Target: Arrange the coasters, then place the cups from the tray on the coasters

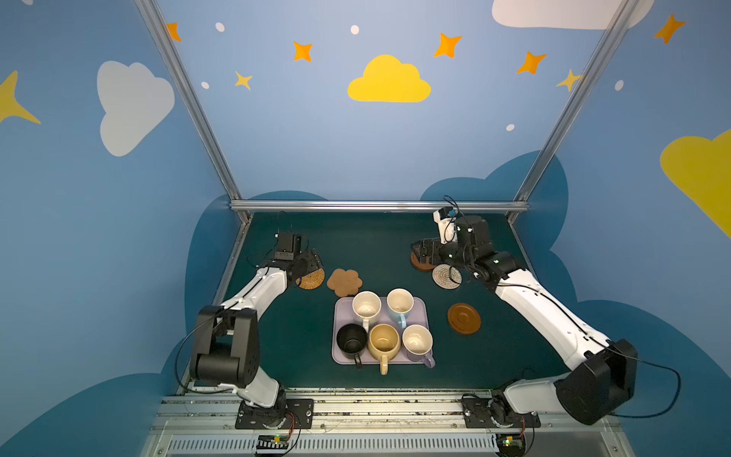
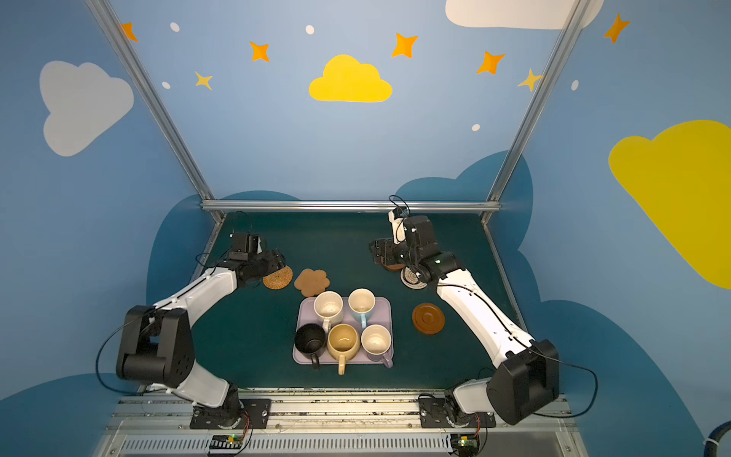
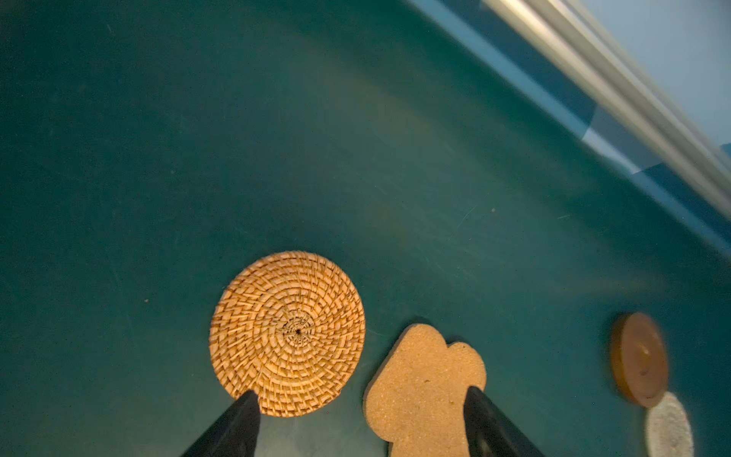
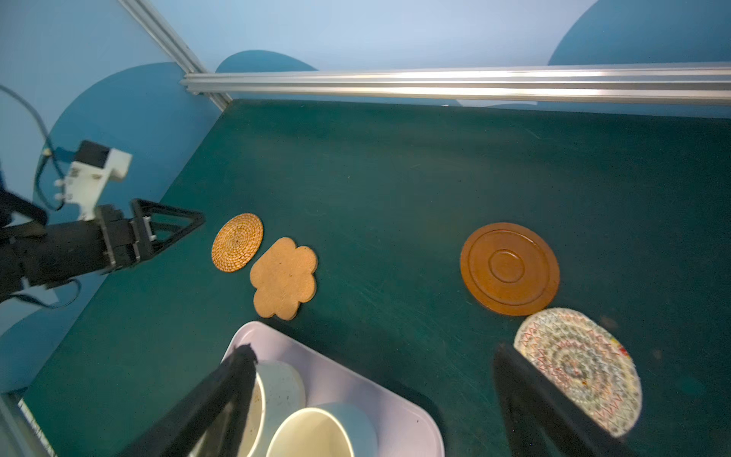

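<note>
Down at the near edge, both arms rise from their bases, elbows hunched high, white forearms stretching away over the green desk (image 1: 395, 245). Between them sits the lilac-pink tray (image 1: 420, 306), all five mugs aboard: black mug (image 1: 351, 341), mustard yellow mug (image 1: 383, 341) and lilac purple mug (image 1: 417, 341) in the near row, cream speckled mug (image 1: 366, 306) and light blue mug (image 1: 400, 302) behind.

Just right of the tray lies a brown wooden disc (image 1: 464, 318), flat and alone. Further back on the right, the pale woven round coaster (image 1: 445, 277) peeks from under the right forearm, touching a second wooden disc (image 4: 509, 269). The right wrist bends inward and the right gripper (image 4: 374, 350) points left, poised over that disc, its fingers spread wide and empty.

On the left, the flower-shaped coaster (image 1: 344, 281) lies just beyond the tray's far left corner, the tan woven round coaster (image 1: 312, 279) right beside it. The left forearm angles out toward them. The left gripper (image 3: 360, 395) hangs by the tan woven coaster, fingers apart, nothing held.
</note>
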Controlling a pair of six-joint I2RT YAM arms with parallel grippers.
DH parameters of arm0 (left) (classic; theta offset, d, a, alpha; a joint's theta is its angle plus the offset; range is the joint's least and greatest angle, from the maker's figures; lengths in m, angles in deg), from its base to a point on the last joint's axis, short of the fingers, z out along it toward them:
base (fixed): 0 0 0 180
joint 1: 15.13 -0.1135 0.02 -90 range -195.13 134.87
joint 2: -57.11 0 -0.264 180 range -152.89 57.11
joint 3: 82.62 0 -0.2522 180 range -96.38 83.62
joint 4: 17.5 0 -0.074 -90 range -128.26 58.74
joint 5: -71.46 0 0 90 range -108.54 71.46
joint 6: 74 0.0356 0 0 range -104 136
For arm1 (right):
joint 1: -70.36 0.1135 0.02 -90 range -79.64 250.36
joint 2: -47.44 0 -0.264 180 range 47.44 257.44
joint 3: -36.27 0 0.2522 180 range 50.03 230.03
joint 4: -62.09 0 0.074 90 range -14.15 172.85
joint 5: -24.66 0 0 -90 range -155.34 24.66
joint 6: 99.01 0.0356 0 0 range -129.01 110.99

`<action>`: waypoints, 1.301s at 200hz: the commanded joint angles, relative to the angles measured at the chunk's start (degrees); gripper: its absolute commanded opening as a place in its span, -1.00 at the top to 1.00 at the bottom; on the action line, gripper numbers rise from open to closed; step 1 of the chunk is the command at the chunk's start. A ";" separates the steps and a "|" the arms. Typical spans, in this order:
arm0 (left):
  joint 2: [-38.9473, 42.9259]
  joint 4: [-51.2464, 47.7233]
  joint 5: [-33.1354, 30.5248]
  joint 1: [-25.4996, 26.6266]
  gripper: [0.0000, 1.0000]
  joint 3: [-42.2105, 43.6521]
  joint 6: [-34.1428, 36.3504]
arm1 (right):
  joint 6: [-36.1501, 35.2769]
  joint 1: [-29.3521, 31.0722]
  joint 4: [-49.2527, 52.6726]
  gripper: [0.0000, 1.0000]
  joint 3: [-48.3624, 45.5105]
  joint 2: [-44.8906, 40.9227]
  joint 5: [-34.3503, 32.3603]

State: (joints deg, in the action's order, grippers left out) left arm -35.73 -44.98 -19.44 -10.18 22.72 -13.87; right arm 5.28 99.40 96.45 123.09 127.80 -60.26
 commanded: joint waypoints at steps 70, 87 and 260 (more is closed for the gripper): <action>-12.90 -12.13 -2.36 1.82 -0.41 -9.72 4.69 | -4.24 13.10 14.52 -0.92 19.04 17.08 0.14; -14.48 -12.44 -1.94 1.93 -0.36 -10.40 4.90 | -4.57 14.54 15.88 -0.91 21.15 19.36 0.22; -22.56 -14.48 1.35 4.96 -0.10 -16.11 4.15 | -4.18 16.39 17.94 -0.75 24.44 23.35 1.69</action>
State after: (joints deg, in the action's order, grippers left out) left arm -55.38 -58.18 -19.55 -6.28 7.99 -9.32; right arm 1.23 115.55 113.87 146.37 151.03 -58.67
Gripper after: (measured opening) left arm 0.551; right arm 0.876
